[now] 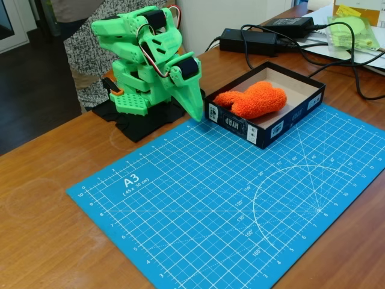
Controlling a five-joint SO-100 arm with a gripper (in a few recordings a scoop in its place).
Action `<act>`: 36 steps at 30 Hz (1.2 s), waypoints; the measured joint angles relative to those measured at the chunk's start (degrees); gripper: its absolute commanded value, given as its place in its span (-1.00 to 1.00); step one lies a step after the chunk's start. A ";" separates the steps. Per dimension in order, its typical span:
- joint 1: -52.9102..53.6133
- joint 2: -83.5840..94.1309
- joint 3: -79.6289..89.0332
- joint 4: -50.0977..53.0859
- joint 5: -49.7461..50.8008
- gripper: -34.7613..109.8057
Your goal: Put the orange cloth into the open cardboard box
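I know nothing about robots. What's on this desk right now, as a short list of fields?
arm: green, folded back beside the box
gripper: pointing down at the mat's edge, holding nothing; shut
orange cloth: lying inside the box
open cardboard box: dark outside, pale inside
blue cutting mat: on the wooden table
power adapters: behind the box

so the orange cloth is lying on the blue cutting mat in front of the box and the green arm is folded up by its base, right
Not quite. In the fixed view the orange cloth is lying inside the open cardboard box, on its pale floor, not on the blue cutting mat. The rest holds: the green arm is folded up by its base, its gripper pointing down beside the box.
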 measured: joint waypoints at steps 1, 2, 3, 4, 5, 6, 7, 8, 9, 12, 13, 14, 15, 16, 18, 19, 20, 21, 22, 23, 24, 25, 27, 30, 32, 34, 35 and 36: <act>0.18 0.00 0.00 0.00 0.00 -0.52; 0.44 0.00 0.00 0.00 0.00 -0.52; 0.44 0.00 0.00 0.00 0.00 -0.52; -0.18 0.00 0.00 0.00 0.00 -0.52; -0.35 0.00 0.00 0.00 0.00 -0.52; 0.53 0.00 0.00 0.00 0.00 -0.52; 0.44 0.00 0.00 0.00 0.35 -0.52; -0.18 0.00 0.00 0.00 -0.09 -0.52; 0.26 0.00 0.00 0.00 -0.09 -0.52; -0.35 0.00 0.00 0.00 -0.18 -0.52; -0.26 0.00 0.00 0.00 -0.18 -0.52; -0.09 0.00 0.00 0.00 -0.18 -0.52; 0.09 0.00 0.00 0.00 -0.18 -0.52; 0.18 0.00 0.00 0.00 -0.18 -0.52; 0.18 0.00 0.00 0.00 -0.18 -0.52; 0.09 0.00 0.00 0.00 -0.18 -0.52; -0.09 0.00 0.00 0.00 -0.18 -0.52; -0.18 0.00 0.00 0.00 -0.18 -0.52; -0.26 0.00 0.00 0.00 0.18 -0.52; -0.26 0.00 0.00 0.00 0.35 -0.52; -0.09 0.00 0.00 0.00 0.44 -0.52; 0.09 0.00 0.00 0.00 0.44 -0.52; 0.18 0.00 0.00 0.00 0.26 -0.52; -0.18 0.00 0.00 0.00 0.00 -0.52; -0.79 0.00 0.00 0.00 0.00 -0.52; 0.35 0.00 0.00 0.00 0.26 -0.52; 0.44 0.00 0.00 0.00 0.53 -0.52; -0.09 0.00 0.00 0.00 0.44 -0.52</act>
